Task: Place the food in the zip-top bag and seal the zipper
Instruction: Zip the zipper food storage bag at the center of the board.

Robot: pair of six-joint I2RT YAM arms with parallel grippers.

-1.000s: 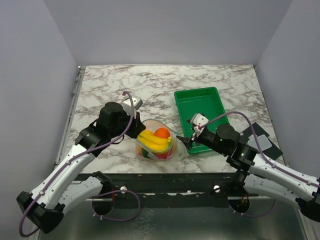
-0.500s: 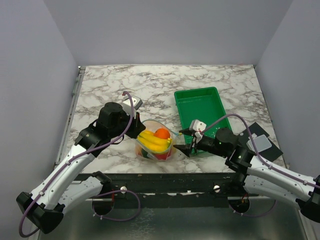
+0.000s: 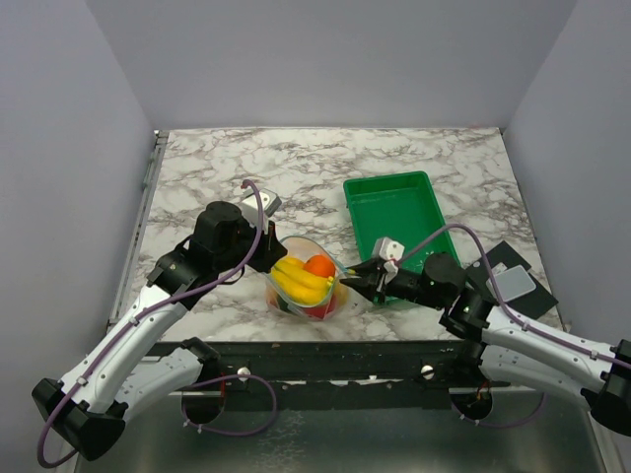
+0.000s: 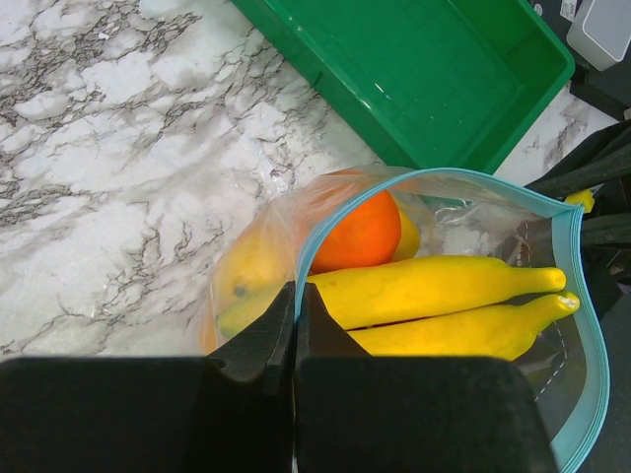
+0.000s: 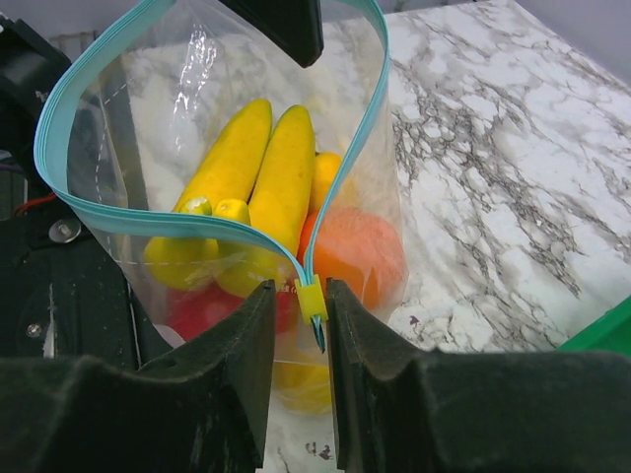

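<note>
The clear zip-top bag (image 3: 306, 283) stands on the marble between my grippers, mouth open and facing up. The food lies inside: a yellow banana bunch (image 4: 434, 291), an orange round fruit (image 4: 365, 232), a red one (image 5: 197, 310) and a lemon (image 4: 246, 271). My left gripper (image 4: 294, 296) is shut on the light blue zipper (image 4: 582, 296) at the bag's left end. My right gripper (image 5: 299, 288) stands narrowly open at the right end, its jaws on either side of the small yellow slider (image 5: 312, 299), with a sliver of gap on each side.
A green ribbed tray (image 3: 394, 212) sits just behind and right of the bag, with nothing in it. A black pad with a small grey box (image 3: 513, 281) lies at the table's right edge. The marble table's front edge runs just below the bag.
My right gripper has moved left from the tray's front edge to the bag's right end, and its jaws have narrowed around the yellow slider. The left arm and bag have not moved.
</note>
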